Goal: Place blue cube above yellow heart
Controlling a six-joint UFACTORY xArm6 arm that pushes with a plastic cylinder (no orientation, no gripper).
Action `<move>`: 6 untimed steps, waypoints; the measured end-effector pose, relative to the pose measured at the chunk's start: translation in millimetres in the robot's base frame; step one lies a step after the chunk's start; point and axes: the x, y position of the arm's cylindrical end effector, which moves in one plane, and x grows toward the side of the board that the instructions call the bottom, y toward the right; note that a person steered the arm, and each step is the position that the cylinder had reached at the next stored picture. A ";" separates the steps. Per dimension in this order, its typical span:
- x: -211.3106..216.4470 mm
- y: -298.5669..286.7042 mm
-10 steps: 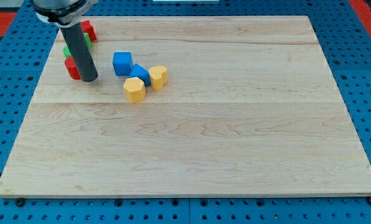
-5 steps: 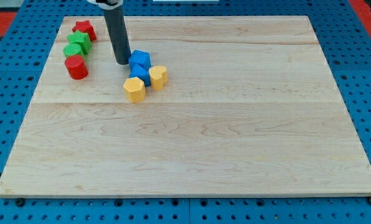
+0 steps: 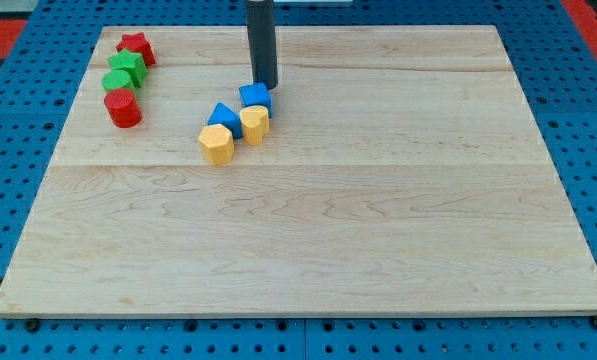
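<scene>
Blue cube (image 3: pixel 256 96) lies on the wooden surface (image 3: pixel 378 220) towards the view's top left, touching the upper edge of the yellow heart (image 3: pixel 254 124). It looks close to placed. The end effector is a bare rod with nothing to clench or release. My tip (image 3: pixel 265 86) stands at the cube's upper right edge, seemingly touching. Any last nudge should be short and gentle, so the heart and the other blue block (image 3: pixel 225 119) beside it stay unshoved.

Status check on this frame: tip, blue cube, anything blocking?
My tip at the blue cube's top edge. Cube sits just above the yellow heart, touching it. Blue triangle crowds the heart's left.
</scene>
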 end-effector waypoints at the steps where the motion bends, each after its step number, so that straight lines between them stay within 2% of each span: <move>1: 3.4 -14.5; 2: 3.4 -25.9; 4: -31.9 -60.0; 6: -105.9 -88.8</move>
